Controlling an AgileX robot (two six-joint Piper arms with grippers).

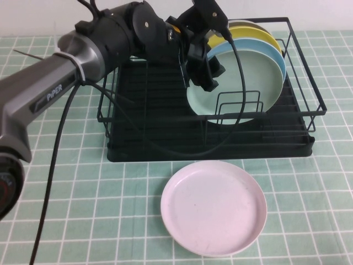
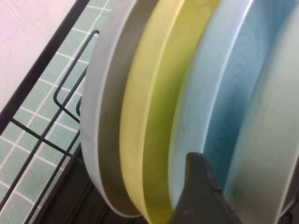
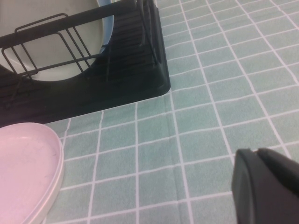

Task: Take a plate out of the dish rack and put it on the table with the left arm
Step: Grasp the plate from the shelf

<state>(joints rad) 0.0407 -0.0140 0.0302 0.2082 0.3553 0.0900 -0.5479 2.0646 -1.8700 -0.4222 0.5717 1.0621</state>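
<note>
The mint-green plate (image 1: 242, 83) stands on edge at the front of a row of plates in the black dish rack (image 1: 300, 102). Behind it stand a light blue plate (image 1: 276, 55), a yellow plate (image 1: 263, 37) and a pale grey one. My left gripper (image 1: 205, 69) is at the mint-green plate's left rim, open. In the left wrist view the gripper (image 2: 243, 184) straddles the mint-green plate (image 2: 266, 130): one finger (image 2: 196, 191) sits on the light blue plate's (image 2: 219, 102) side, with a small gap. My right gripper (image 3: 268, 186) is shut and empty, low over the tiled table (image 3: 210, 116).
A pale pink plate (image 1: 214, 207) lies flat on the table in front of the rack and also shows in the right wrist view (image 3: 23, 168). The left arm's cables (image 1: 55, 160) trail over the rack and table. The rack's left half holds no plates.
</note>
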